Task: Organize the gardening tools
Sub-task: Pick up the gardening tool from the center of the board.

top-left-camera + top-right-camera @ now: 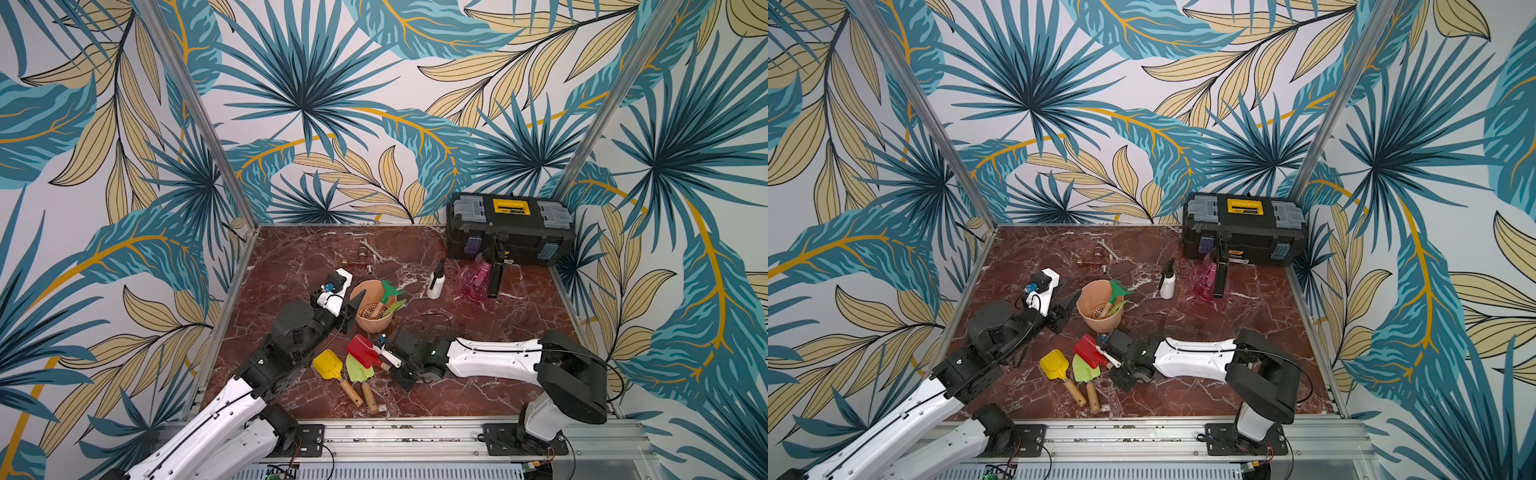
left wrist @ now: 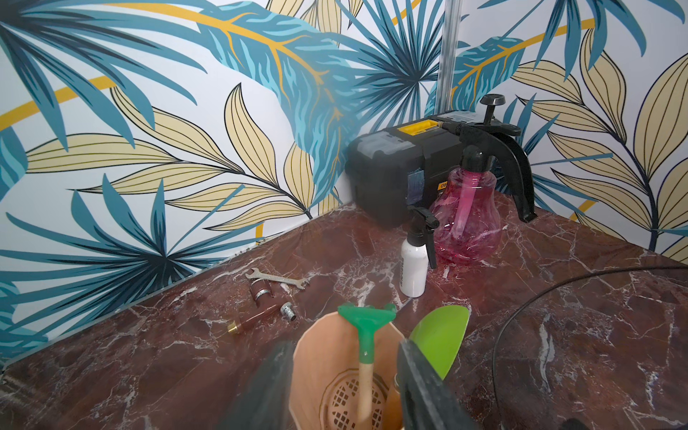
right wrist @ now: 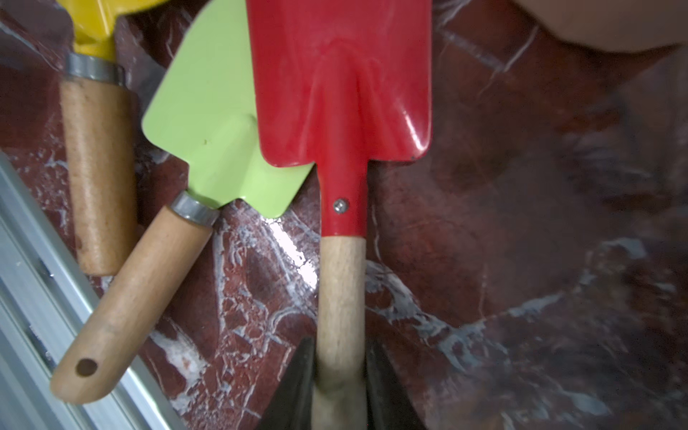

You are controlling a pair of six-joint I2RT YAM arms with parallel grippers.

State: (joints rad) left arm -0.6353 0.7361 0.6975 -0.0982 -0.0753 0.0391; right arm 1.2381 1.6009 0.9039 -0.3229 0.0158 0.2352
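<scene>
The right end effector (image 3: 340,350) is stretched low toward nine o'clock, clamped on the wooden handle of the red spade (image 3: 335,93).

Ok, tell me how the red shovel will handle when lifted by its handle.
The red shovel probably stays stiff: a glossy blade screwed to a wooden handle. It may droop blade-first, since the right gripper flanks the handle well behind the blade. Its blade overlaps the lime-green trowel, so that might get nudged.
</scene>
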